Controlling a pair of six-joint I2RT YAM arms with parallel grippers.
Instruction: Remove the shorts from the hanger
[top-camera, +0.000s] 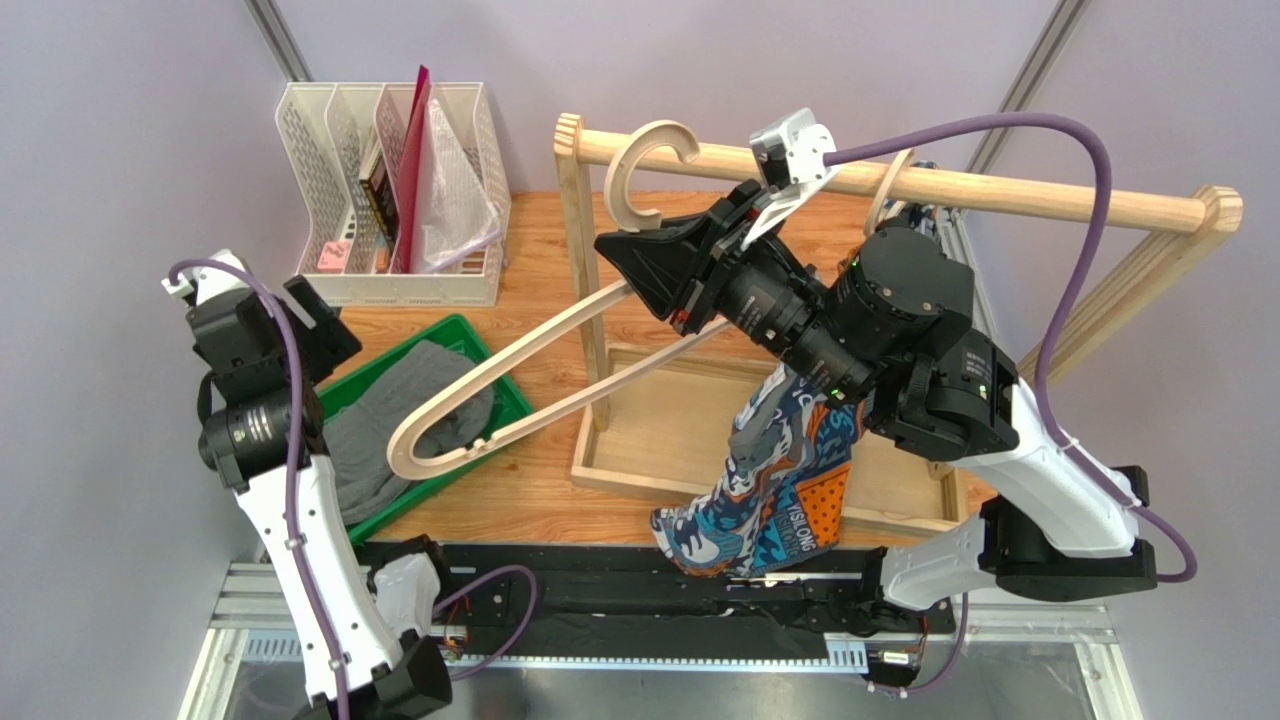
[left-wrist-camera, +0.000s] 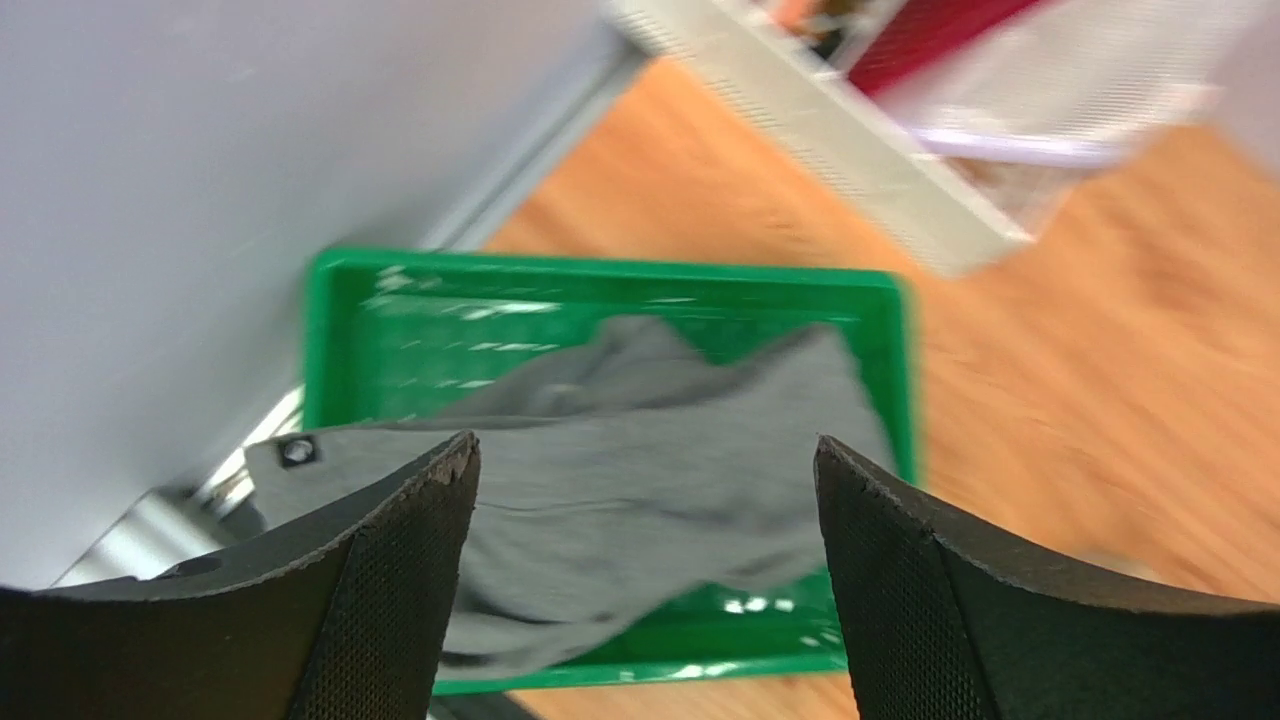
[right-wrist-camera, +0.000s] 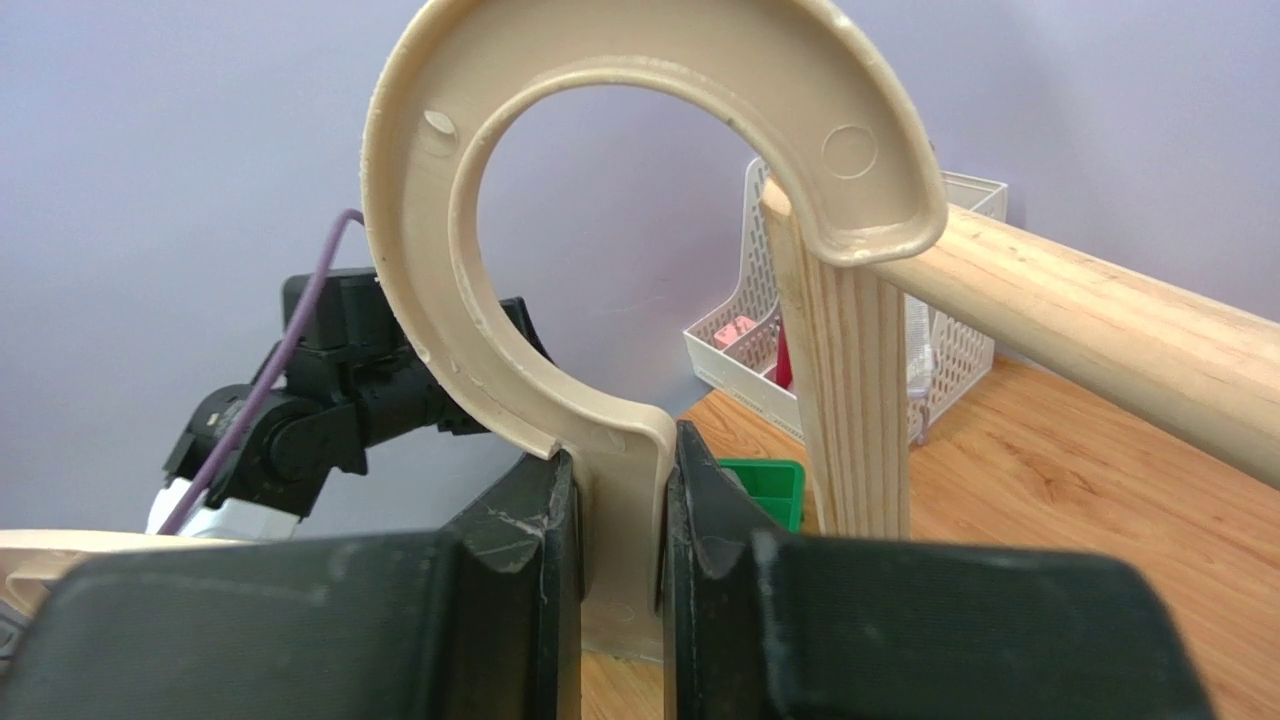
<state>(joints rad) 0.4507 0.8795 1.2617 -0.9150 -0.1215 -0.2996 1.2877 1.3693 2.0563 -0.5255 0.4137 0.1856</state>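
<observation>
Shorts are showing as two pairs. The grey pair (top-camera: 394, 425) is lying crumpled in the one green tray (top-camera: 469, 336) at the table's left. The patterned pair (top-camera: 774, 477) is hanging beneath the right arm, its lower end drooping over the near lip of the rack base (top-camera: 624, 483). The arm is hiding whatever is holding this pair up.

One hanger (top-camera: 400, 444) is standing out clearly, bare and tilting from the rack down toward the tray. The right gripper (right-wrist-camera: 616, 510) is pinching its neck just under the hook, fingers pressed against both sides. The left gripper (left-wrist-camera: 646, 510) is hovering above the tray with its two fingers spread wide and nothing between them.

One rail (top-camera: 1037, 192), one near post (top-camera: 571, 195) and one white organizer (top-camera: 323, 180) are standing behind.

Only the top view is taking in both pairs. The left wrist view is catching just the grey pair, blurred, filling much of the tray. The right wrist view is giving what the top view cannot: the pinch close up, and the hook's tip sitting right at the post's top beside the rail, though I cannot tell whether it is touching. The left arm is showing small in that view's background.
</observation>
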